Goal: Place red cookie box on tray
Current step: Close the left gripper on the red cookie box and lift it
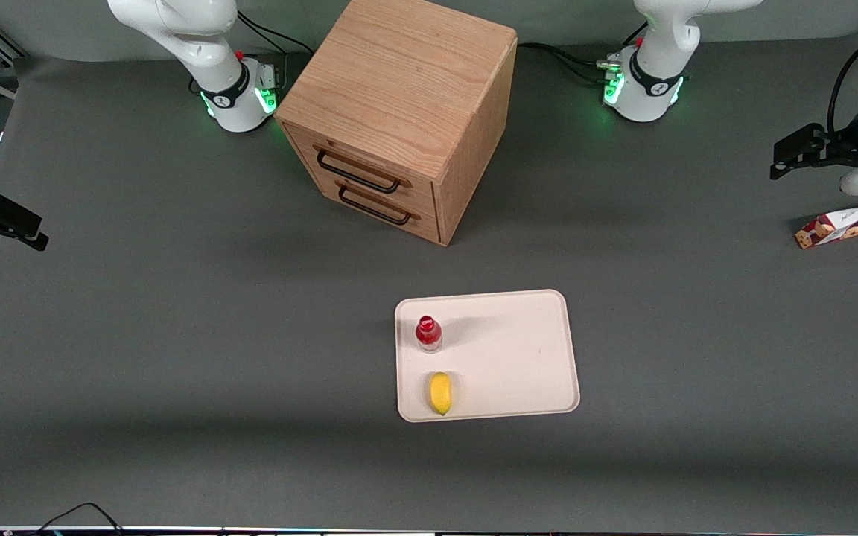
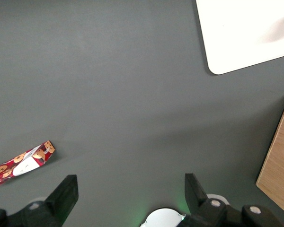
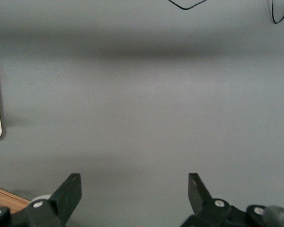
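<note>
Near the working arm's table end, the wide-open, empty jaws (image 2: 130, 196) hover above the frame-clipped red cookie box (image 2: 20, 163).

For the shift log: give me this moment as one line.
gripper: open, above bare table | red cookie box: on table, working arm's end, ungrasped | tray: holds bottle, yellow fruit

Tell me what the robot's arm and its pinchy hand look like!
The arm is smooth, rounded and glossy white, with a black band and a glowing green light around its base, a small red dot, and black cables trailing off. The gripper has two flat, matte black fingers shaped like wedges, with small silver screws. It sits open above the bare grey table, toward the working arm's end.
</note>
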Robot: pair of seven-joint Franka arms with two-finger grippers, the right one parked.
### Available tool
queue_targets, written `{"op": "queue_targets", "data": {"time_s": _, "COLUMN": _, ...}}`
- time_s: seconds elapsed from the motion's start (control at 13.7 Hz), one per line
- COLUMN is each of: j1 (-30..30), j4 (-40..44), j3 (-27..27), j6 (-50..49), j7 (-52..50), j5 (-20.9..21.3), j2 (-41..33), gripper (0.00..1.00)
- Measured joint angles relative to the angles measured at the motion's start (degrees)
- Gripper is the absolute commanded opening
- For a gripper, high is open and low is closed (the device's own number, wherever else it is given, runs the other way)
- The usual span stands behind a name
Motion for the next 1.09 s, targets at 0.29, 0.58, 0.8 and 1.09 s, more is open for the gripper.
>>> {"op": "queue_targets", "data": {"time_s": 0.29, "j1": 0.2, "j4": 0.4, "j3": 0.0, "j6": -0.5, "j7": 0.0, "j5": 0.0, "j2": 0.1, "gripper": 1.0}}
{"op": "queue_targets", "data": {"time_s": 0.58, "j1": 0.8, "j4": 0.6, "j3": 2.0, "j6": -1.3, "j7": 0.5, "j5": 0.2, "j2": 0.1, "gripper": 1.0}}
{"op": "queue_targets", "data": {"time_s": 0.8, "j1": 1.2, "j4": 0.6, "j3": 9.9, "j6": -1.7, "j7": 14.2, "j5": 1.5, "j2": 0.2, "gripper": 1.0}}
{"op": "queue_targets", "data": {"time_s": 1.09, "j1": 2.1, "j4": 0.4, "j3": 25.5, "j6": 0.3, "j7": 45.7, "j5": 3.1, "j2": 3.9, "gripper": 1.0}}
